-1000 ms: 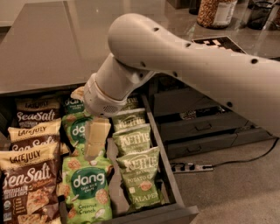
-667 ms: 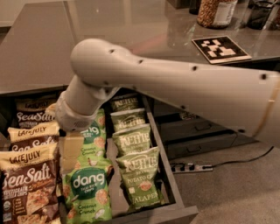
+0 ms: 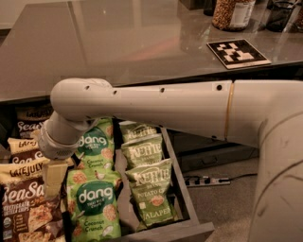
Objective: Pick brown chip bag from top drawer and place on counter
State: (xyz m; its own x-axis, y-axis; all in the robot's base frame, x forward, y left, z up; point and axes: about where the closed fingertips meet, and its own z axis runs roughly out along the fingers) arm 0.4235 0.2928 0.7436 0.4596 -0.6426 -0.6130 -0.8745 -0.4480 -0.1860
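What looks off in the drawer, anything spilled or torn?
Nothing stands out. In the top drawer, the brown chip bags, dang bags and Kettle bags lie in overlapping rows, none visibly torn or spilled. The gripper hangs over the brown chip bags at the drawer's left.

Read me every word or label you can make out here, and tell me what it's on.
"dang", "Coconut Crunch": green bags.
"KETTLE", "POTATO", "JALAPE...": olive bags.
"LATE JULY", "Sea Sa...": brown chip bag, by the gripper.
Unreadable: small print on the bags, jar label.
No words, only a pattern: black-and-white tag on the counter.
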